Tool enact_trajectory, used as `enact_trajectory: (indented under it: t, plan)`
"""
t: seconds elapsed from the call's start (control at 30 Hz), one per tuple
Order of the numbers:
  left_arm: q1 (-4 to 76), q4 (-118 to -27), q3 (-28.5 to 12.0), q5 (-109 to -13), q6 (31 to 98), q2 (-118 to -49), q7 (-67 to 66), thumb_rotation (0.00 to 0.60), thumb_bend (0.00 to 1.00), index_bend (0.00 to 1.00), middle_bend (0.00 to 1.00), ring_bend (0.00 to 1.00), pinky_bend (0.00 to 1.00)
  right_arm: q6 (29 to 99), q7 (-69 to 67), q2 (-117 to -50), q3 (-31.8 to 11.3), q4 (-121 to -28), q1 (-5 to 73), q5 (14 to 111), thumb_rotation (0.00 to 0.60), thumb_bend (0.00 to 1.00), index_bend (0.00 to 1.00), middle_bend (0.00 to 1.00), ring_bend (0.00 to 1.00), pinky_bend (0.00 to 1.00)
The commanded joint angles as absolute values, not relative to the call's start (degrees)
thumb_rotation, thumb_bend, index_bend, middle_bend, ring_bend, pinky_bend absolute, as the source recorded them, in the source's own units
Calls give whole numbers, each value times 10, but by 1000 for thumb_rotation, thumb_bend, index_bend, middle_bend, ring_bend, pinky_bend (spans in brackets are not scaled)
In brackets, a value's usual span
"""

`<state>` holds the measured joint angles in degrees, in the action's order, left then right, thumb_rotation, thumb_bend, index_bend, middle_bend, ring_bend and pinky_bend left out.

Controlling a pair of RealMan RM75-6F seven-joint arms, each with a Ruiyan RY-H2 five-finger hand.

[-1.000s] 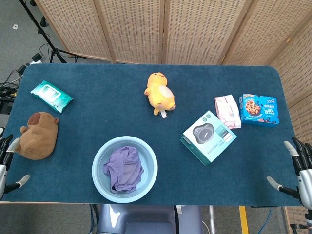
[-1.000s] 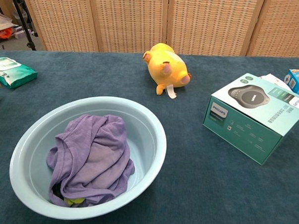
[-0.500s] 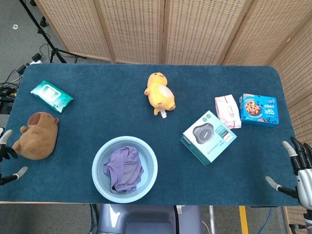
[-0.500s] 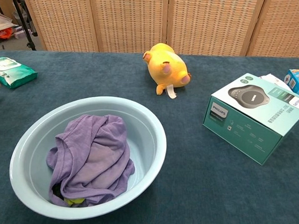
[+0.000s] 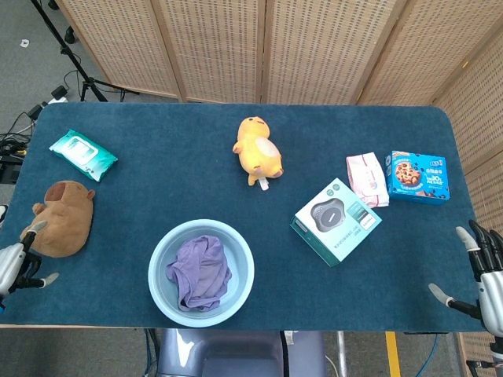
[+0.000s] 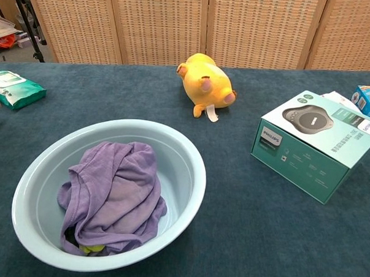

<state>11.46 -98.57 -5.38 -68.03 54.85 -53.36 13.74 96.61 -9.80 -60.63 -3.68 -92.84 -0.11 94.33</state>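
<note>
My left hand (image 5: pixel 19 265) hovers at the table's front left edge with its fingers apart and nothing in it, just below a brown capybara plush (image 5: pixel 61 220). At the front right corner my right hand (image 5: pixel 485 276) is spread and empty, well clear of the teal Philips box (image 5: pixel 335 220) (image 6: pixel 314 144). A light blue basin (image 5: pixel 154 259) (image 6: pixel 199 176) at the front centre holds a crumpled purple cloth (image 5: pixel 200 272) (image 6: pixel 112 193). Neither hand shows in the chest view.
A yellow plush (image 5: pixel 258 149) (image 6: pixel 204 83) lies on its side at mid-table. A green wipes pack (image 5: pixel 82 155) (image 6: pixel 15 88) is far left. A pink packet (image 5: pixel 367 179) and a blue cookie box (image 5: pixel 420 175) (image 6: pixel 369 100) lie at the right. Wicker screens stand behind the table.
My left hand has shifted a little to the right, closer to the brown plush. The right hand has barely moved, and the objects lie as before.
</note>
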Motion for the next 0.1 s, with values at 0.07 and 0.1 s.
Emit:
enact_trajectory:
  t: [0.07, 0.1]
  plan:
    - [149, -975, -55, -648, 471, -498, 198, 600, 206, 0, 955, 1000, 966, 966, -97, -607, -36, -929, -1, 944, 600, 0, 0, 0, 0, 0]
    - [152, -970, -55, -648, 465, -498, 203, 600, 206, 0, 955, 1000, 966, 966, -97, -607, -36, -929, -1, 944, 600, 0, 0, 0, 0, 0]
